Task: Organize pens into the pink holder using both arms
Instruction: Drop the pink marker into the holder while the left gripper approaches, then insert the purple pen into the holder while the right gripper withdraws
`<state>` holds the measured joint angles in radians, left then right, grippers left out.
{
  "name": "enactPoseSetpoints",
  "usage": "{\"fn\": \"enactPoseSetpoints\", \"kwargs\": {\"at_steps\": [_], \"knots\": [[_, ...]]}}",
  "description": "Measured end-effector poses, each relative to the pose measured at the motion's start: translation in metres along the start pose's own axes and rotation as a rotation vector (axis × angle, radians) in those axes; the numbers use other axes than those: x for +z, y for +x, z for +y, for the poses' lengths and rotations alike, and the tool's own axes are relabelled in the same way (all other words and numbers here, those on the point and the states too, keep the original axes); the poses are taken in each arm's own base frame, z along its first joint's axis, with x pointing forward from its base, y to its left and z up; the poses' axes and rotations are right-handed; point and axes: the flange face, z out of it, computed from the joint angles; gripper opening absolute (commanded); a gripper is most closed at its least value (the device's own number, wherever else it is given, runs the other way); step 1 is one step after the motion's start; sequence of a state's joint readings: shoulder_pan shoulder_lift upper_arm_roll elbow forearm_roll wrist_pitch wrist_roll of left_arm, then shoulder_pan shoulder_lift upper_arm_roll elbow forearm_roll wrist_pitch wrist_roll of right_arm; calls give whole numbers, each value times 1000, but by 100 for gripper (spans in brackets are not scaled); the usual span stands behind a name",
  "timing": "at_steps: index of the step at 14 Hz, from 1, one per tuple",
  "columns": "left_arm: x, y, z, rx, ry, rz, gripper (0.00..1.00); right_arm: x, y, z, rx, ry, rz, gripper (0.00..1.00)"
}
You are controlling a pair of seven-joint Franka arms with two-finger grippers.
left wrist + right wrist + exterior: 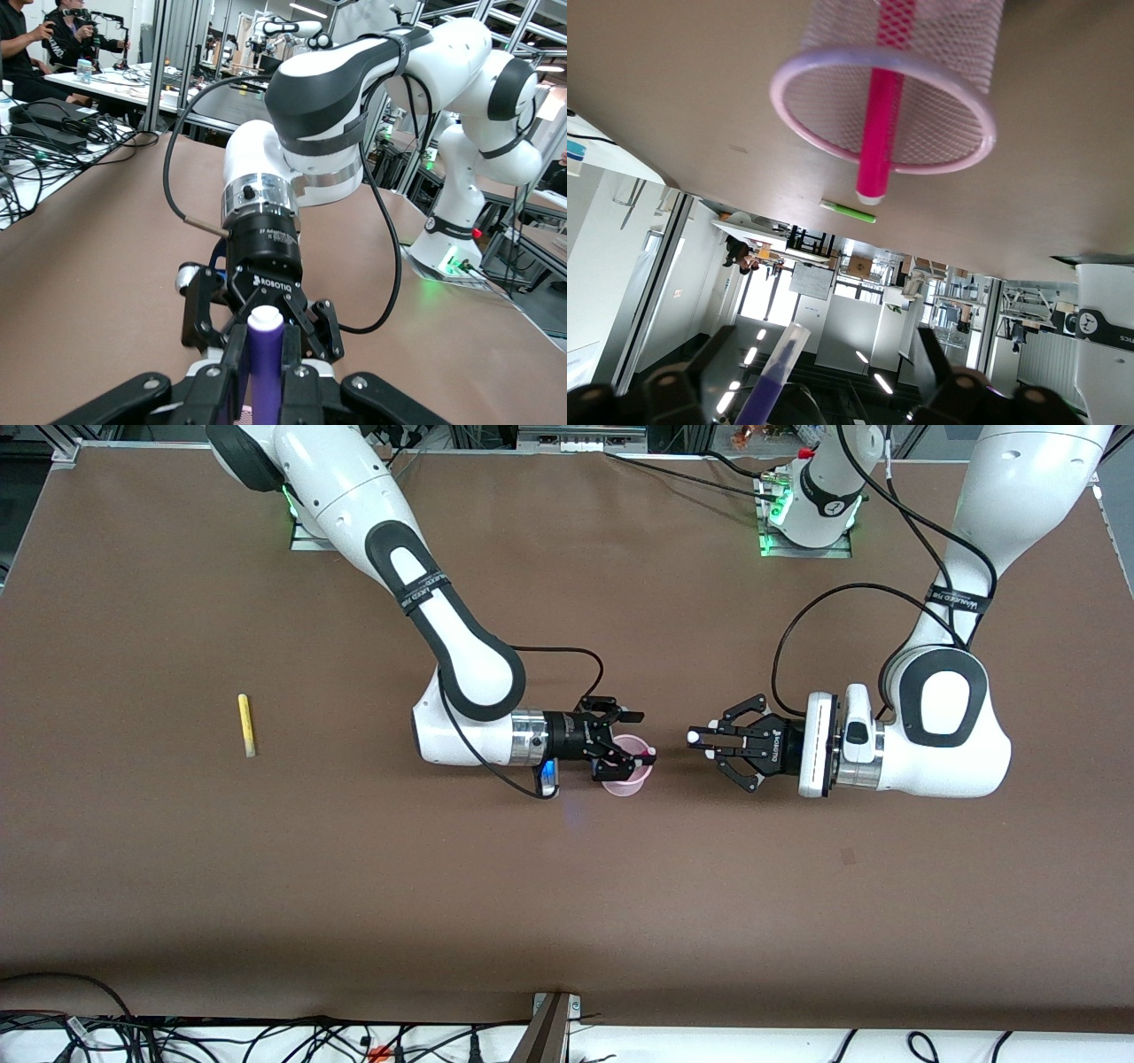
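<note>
Pink mesh holder sits mid-table, a magenta pen standing in it, under my right gripper, jaws apart. Beside it, my left gripper clamps the purple pen, its length upright across the fingers. Yellow pen lies well apart, toward the right arm's end.

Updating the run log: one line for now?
right gripper open over pink holder | magenta pen in holder | left gripper holds purple pen
</note>
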<state>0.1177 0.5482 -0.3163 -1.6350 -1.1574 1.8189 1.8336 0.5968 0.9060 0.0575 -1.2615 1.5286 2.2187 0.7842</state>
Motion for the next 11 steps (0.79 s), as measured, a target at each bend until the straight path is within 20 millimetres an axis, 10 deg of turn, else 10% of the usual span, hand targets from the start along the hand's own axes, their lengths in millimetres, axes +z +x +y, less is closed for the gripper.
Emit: {"fn": "enactPoseSetpoints", "kwargs": {"at_steps": [5,11], "knots": [[47,15,-1,13,46,-11,0,-98,11,-43,-193,-153,171,100],[107,-11,-7,-31,87,-42,0,-361,56,-56,-399,-330,158,100]]}}
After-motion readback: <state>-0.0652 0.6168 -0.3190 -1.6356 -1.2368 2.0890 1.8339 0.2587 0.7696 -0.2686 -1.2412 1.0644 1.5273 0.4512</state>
